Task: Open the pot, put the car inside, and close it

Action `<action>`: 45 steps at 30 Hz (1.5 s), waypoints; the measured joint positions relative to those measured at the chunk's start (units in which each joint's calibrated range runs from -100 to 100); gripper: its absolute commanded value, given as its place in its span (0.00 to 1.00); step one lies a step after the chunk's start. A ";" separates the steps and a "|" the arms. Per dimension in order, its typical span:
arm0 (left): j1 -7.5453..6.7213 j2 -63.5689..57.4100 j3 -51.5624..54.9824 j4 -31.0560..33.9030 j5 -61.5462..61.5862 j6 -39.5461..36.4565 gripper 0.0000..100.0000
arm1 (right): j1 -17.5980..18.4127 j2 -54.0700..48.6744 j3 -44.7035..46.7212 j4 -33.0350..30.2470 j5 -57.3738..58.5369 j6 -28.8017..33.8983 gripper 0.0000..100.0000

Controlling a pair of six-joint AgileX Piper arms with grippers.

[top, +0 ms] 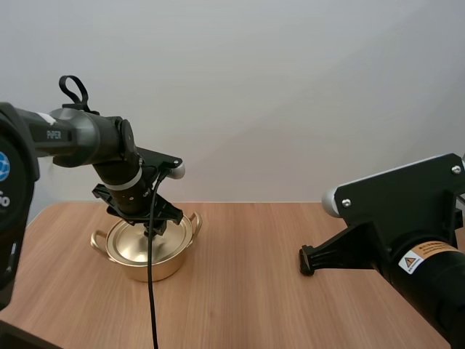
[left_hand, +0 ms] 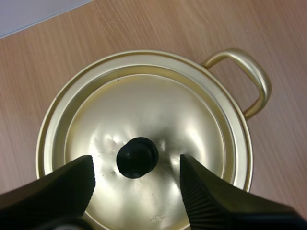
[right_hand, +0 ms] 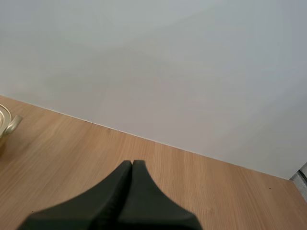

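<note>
The left fingers (left_hand: 72, 189) stand open, their ribbed inner faces turned to each other. The black knob (left_hand: 137, 157) of the lid (left_hand: 158, 105) is seen between the two tips. A strip of golden lid shows on either side of the knob, so the knob is not pinched. The lid is seated flat on the golden pot (left_hand: 48, 139), which is thus closed. A loop handle (left_hand: 256, 81) juts from the pot's rim beyond the tips and to one side of them.

In the high view, the left fingers (top: 155, 227) are pointed down at the middle of the lid (top: 134, 243). The pot (top: 156, 270) is placed directly beneath them on the wooden worktop (top: 247, 305).

Further right, the right fingers (right_hand: 130, 191) are pressed together as one dark wedge, closed on nothing, with bare worktop (right_hand: 192, 182) beneath and ahead of them. A small part of the pot (right_hand: 5, 122) is caught far to the left of the closed tips. In the high view, the right fingers (top: 308, 259) are found high over the worktop and well apart from the pot, and the wood between the two is bare.
</note>
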 measured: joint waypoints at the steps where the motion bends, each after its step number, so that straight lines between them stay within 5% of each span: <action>1: 0.00 0.00 0.00 0.00 0.00 0.00 0.76 | 0.00 0.00 0.00 0.00 0.00 0.00 0.00; 9: 0.00 0.00 0.00 0.00 0.00 0.00 0.67 | 0.00 0.00 0.00 0.00 0.00 0.00 0.00; 27: 0.00 3.67 0.00 0.00 -4.24 0.39 0.65 | 0.00 0.00 0.00 0.00 0.00 0.00 0.00; 30: 0.00 3.95 0.00 0.00 -4.28 0.39 0.44 | 0.00 0.00 0.00 0.00 0.00 0.00 0.00; 33: 0.00 3.95 0.00 0.00 -4.64 0.39 0.03 | 0.00 0.00 0.00 0.00 0.00 0.00 0.00; 45: 0.00 3.43 -2.56 -0.49 -2.12 0.13 0.00 | -0.31 0.00 0.00 0.00 0.00 0.00 0.00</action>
